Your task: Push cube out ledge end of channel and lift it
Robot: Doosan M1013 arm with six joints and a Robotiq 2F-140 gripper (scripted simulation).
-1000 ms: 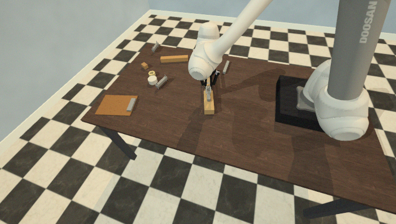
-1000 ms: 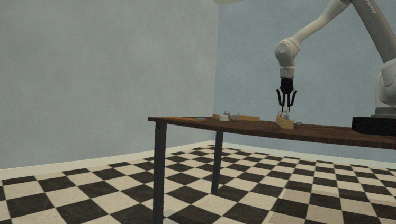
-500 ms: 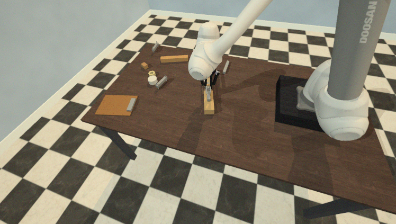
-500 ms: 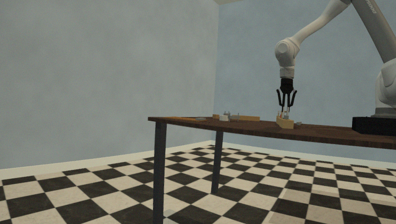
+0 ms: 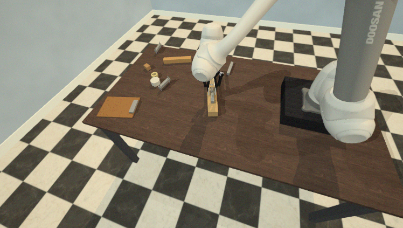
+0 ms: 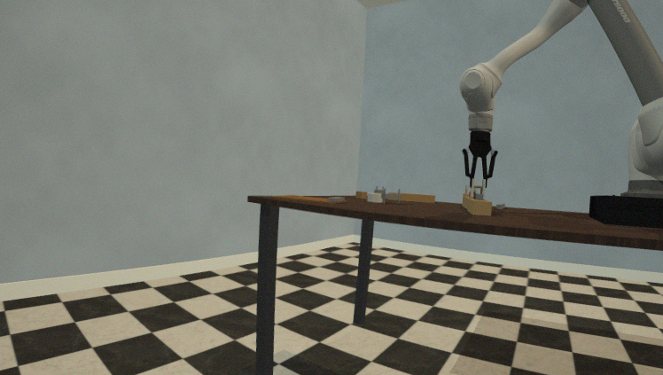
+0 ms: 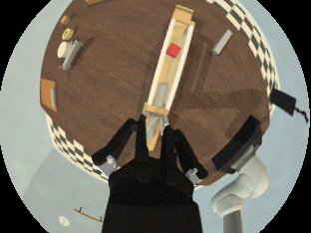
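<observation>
The long wooden channel [image 5: 212,103] lies in the middle of the table and also shows in the side view [image 6: 476,204] and the wrist view [image 7: 171,61]. The red cube [image 7: 174,51] sits inside it, about halfway along the stretch ahead of my fingers; in the top view the arm hides it. My gripper [image 7: 155,113] hangs upright over the channel [image 5: 212,86], fingertips just above it [image 6: 478,180]. The fingers stand slightly apart, on either side of the channel's own tan top, and do not clamp it. A small grey piece [image 5: 212,96] rests on the channel.
An orange plank [image 5: 176,60], a small block [image 5: 147,66], a ring and white cylinder [image 5: 154,81], and grey bars [image 5: 229,68] [image 5: 164,82] [image 5: 157,47] lie around. An orange board [image 5: 118,106] carrying a grey bar sits front left. The arm's black base plate [image 5: 300,103] is on the right.
</observation>
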